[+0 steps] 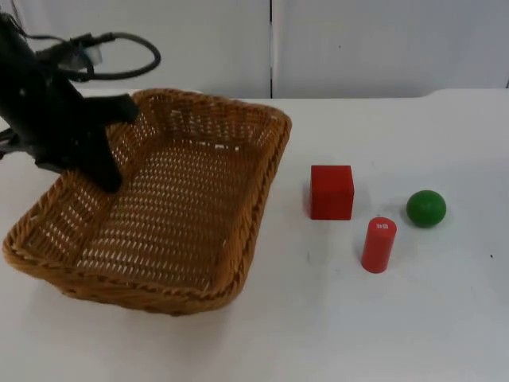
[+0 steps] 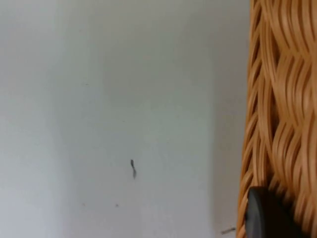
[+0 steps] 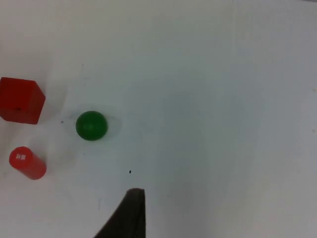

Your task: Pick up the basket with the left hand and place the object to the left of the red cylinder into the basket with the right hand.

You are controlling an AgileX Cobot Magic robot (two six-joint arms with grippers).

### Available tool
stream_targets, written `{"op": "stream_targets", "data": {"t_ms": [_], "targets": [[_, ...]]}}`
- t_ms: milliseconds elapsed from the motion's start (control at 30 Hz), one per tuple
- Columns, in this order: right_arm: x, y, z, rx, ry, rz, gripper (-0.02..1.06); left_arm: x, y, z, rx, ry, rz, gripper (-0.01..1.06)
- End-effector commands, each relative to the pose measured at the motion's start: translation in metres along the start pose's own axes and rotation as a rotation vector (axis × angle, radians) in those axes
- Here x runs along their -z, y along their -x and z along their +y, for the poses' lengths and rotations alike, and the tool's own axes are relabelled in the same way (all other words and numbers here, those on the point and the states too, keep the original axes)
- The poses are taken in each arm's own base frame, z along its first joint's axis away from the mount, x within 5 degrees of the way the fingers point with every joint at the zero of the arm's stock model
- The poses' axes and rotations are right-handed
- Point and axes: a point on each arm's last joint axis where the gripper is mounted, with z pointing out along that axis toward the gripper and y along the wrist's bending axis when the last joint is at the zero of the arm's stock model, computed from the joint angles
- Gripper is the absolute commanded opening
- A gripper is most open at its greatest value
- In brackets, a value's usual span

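A brown wicker basket (image 1: 199,239) is being lifted over the left half of the white table. My left gripper (image 1: 102,169) holds the basket's left rim, reaching over it from the left; the woven rim (image 2: 277,99) runs close beside it in the left wrist view. A red cylinder (image 1: 378,244) stands upright right of the basket. A red cube (image 1: 332,192) sits just to its upper left, and a green ball (image 1: 425,208) to its right. My right gripper (image 3: 130,218) waits above the table, apart from the cube (image 3: 20,100), the ball (image 3: 91,125) and the cylinder (image 3: 27,162).
The grey partition wall (image 1: 270,44) closes the far side of the table. Bare table (image 1: 382,334) stretches in front of the three objects and to their right.
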Motion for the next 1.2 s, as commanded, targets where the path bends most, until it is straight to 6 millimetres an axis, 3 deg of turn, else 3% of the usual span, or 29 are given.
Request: {"op": "stream_targets", "data": {"t_ms": [0, 667, 1167], "targets": [[0.001, 0.002, -0.001, 0.002, -0.009, -0.014, 1.05, 0.014, -0.004, -0.011, 0.021, -0.039, -0.02, 0.0], [0.001, -0.001, -0.002, 0.004, -0.011, 0.024, 1.05, 0.046, -0.079, -0.033, 0.071, -0.096, -0.105, 0.0], [0.001, -0.004, -0.001, 0.002, -0.007, 0.05, 1.05, 0.055, -0.109, -0.031, 0.072, -0.094, -0.109, 0.0]]}}
